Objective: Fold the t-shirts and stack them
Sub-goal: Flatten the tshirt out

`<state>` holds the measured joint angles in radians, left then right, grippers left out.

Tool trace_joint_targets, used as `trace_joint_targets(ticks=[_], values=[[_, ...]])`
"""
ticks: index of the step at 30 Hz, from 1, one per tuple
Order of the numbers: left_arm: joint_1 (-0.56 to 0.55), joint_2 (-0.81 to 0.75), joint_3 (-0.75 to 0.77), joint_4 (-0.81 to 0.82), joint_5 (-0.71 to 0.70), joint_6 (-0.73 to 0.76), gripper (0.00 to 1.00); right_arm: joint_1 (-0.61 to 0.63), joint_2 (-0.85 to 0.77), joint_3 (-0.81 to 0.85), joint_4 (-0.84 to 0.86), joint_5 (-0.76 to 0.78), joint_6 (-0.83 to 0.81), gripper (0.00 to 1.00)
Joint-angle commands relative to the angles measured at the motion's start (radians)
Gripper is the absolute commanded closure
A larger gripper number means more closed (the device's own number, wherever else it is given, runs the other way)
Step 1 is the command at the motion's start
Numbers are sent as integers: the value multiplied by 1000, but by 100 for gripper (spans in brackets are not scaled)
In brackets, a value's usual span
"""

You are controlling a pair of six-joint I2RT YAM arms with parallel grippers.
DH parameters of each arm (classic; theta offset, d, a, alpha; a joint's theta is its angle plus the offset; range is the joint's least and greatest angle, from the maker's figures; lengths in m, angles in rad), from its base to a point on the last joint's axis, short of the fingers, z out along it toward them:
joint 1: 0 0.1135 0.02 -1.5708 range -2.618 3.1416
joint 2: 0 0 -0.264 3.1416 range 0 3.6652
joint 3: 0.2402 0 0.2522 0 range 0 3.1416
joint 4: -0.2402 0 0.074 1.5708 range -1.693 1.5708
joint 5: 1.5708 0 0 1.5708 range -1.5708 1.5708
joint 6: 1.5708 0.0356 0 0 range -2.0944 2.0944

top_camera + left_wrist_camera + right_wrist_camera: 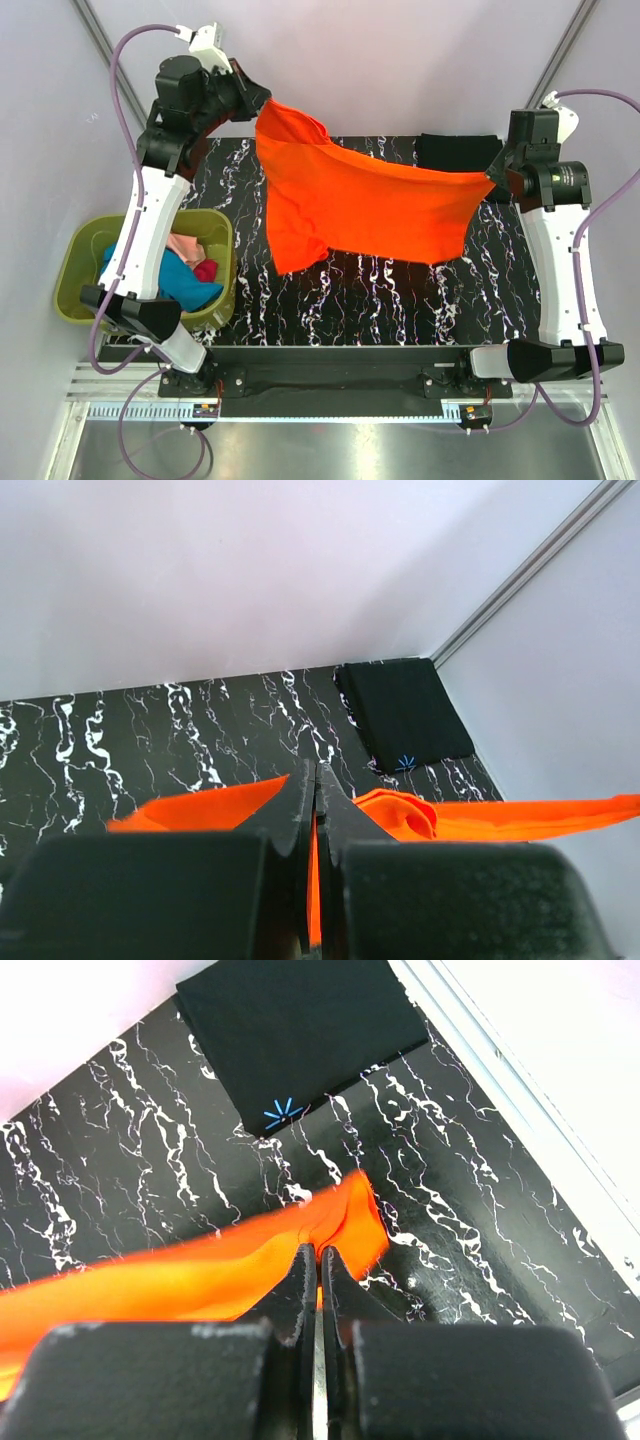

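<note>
The bright orange t-shirt (360, 205) hangs stretched in the air above the black marbled table (400, 300), held at two corners. My left gripper (262, 103) is shut on its upper left corner; orange cloth (200, 805) shows between the shut fingers (316, 772). My right gripper (492, 178) is shut on its right corner (350, 1215). A folded black t-shirt (455, 150) with a small light-blue mark (283, 1113) lies flat at the table's far right corner; it also shows in the left wrist view (405, 712).
An olive-green plastic basket (80, 262) stands on the left end of the table, holding teal (185, 280), pink (188, 245) and red (206, 270) shirts. White walls close the back and sides. A metal rail (330, 410) runs along the near edge.
</note>
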<state>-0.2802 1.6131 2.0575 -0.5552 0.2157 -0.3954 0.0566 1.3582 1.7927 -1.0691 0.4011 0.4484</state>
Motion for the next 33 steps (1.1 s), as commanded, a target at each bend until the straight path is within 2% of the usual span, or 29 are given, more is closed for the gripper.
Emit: trace_joint_targets(ticks=[1, 9, 19, 27, 33], values=[[1, -47, -45, 100, -3, -13, 100, -9, -28, -9, 54, 27, -17, 100], [1, -203, -158, 98, -30, -22, 100, -8, -99, -4, 9, 16, -16, 100], [1, -398, -185, 34, -50, -59, 100, -9, -212, 22, -68, -7, -19, 100], [1, -455, -142, -23, -39, -85, 100, -9, -269, 65, -127, -13, -30, 100], [1, -415, -91, -5, -45, -69, 100, -9, -203, 121, -100, -16, -28, 100]])
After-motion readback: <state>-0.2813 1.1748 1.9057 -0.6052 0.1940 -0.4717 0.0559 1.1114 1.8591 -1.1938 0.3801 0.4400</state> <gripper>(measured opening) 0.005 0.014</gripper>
